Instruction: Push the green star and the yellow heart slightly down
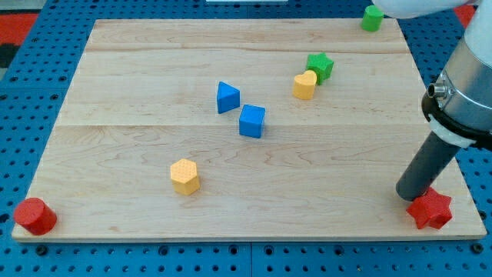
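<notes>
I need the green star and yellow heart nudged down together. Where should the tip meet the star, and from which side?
Meet the green star on its top edge, coming from the view's top. The yellow heart touches its lower left, so a downward push probably carries both. My tip sits far off by the red star.

Board (154, 154): pale wood, visible grain, joined planks with seam lines running left-right; smooth, low satin sheen. Base beneath (46, 77): blue perforated panel, matt, regular holes.

Rod: dark, matt, smooth cylinder; my tip (410, 197) rests on the wood. Collar above it looks like grey metal or plastic, slight gloss.

Blocks all appear painted or moulded, smooth, matt to faintly satin:
- red star (430, 209), touching the tip on its lower right.
- green star (320, 65) and yellow heart (304, 85), well up and left of the tip.
- blue cube (252, 121), blue triangle (227, 98), yellow hexagon (185, 176), further left.
- red cylinder (34, 215), far left.
- green block (372, 18), above.
</notes>
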Controlling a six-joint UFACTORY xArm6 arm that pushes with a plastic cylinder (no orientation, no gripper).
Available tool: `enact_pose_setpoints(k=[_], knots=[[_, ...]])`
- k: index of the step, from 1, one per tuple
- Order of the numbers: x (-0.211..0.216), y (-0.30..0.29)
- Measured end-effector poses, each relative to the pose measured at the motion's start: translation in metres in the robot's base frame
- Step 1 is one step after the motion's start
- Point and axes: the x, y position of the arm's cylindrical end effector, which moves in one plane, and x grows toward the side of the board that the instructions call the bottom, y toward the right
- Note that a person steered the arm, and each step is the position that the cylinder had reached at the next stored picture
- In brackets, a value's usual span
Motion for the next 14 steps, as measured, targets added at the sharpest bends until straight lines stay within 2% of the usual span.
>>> enact_pose_setpoints(k=[1,2,4,6,7,8,9,10,12,14], knots=[[-0.016,0.0],[-0.056,0.0],[-0.164,0.0],[-0.186,0.0],[-0.216,-0.003],[-0.249,-0.037],[-0.273,-0.1],[-0.273,-0.112],[-0.251,-0.05],[-0.257,-0.128]])
